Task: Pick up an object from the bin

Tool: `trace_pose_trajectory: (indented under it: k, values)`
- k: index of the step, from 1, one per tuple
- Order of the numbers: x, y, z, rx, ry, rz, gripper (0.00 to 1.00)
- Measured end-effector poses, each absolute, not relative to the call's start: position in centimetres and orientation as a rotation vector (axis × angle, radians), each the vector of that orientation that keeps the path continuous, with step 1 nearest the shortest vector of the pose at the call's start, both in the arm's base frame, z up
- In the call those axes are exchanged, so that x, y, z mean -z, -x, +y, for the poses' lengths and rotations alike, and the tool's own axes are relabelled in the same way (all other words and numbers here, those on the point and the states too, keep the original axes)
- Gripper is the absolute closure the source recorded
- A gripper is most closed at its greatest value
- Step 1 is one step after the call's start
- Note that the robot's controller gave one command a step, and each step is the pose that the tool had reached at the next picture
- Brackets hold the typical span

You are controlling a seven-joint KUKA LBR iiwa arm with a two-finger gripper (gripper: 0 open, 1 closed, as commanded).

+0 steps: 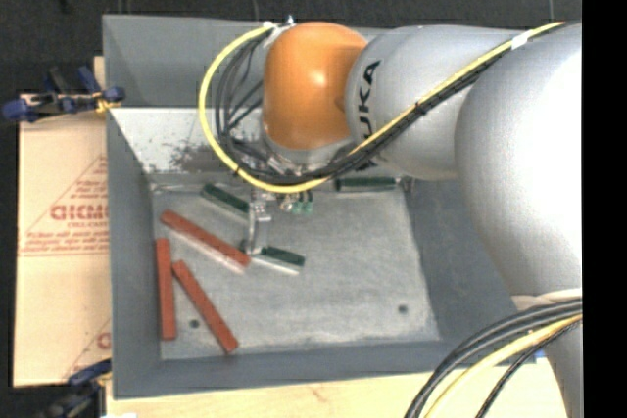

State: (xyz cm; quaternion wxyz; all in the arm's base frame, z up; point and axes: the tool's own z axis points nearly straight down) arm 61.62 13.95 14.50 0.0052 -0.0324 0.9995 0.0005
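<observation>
Green bar (281, 258) lies flat near the middle of the bin floor, its left end just beside the lower end of a slanted red stick (201, 238). The arm (470, 113) reaches in from the right and covers the bin's back right part. An orange cover (306, 88) sits on its wrist, ringed by a yellow cable (210, 83). The bin (127, 210) is grey, with sloping walls. Two more red sticks lie by its left wall, one upright (166, 291) and one slanted (205, 306), their upper ends close together. Two other green bars lie farther back, one (225, 198) under the cable and one (367, 182) under the arm. The fingers (258, 240) hang narrow, close together with nothing seen between them. Their tips are down where the green bar and the slanted stick meet; whether they touch either cannot be told.
</observation>
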Motion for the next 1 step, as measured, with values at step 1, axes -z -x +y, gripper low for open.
trace_pose_trajectory:
  k: [1]
  values:
    - [-7.67, -62.32, 9.26, 0.001, 0.056, 3.135, 1.00]
